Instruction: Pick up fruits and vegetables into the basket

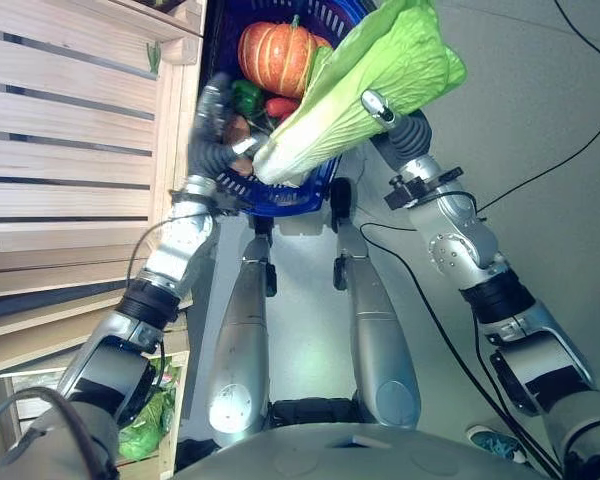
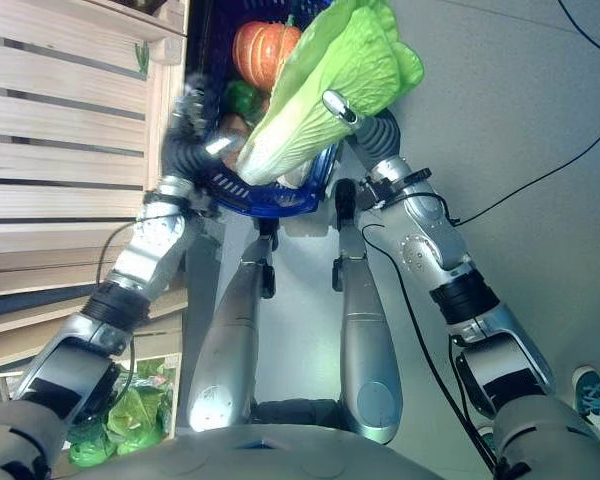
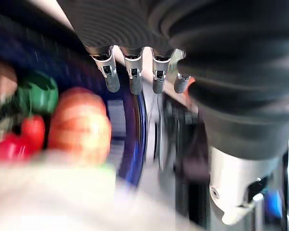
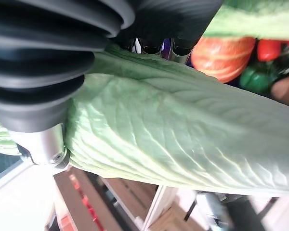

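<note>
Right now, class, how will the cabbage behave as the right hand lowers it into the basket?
The cabbage looks long and leafy, so its frilly top may flop. Held by the right hand near mid-length, it might pivot. The basket already holds a pumpkin, so it could rest tilted.

Blue plastic lattice basket point(image 1: 310, 195); veined matt cabbage point(image 1: 370, 80); slatted wooden crate point(image 1: 70, 130).

Blue basket point(image 1: 280, 195) on grey floor point(image 1: 540, 110), just beyond the left hand point(image 1: 212, 120); pumpkin point(image 1: 275, 55), green pepper point(image 1: 246, 95), red pepper point(image 1: 280, 106) inside. Wooden slatted shelf point(image 1: 70, 150) alongside.
</note>
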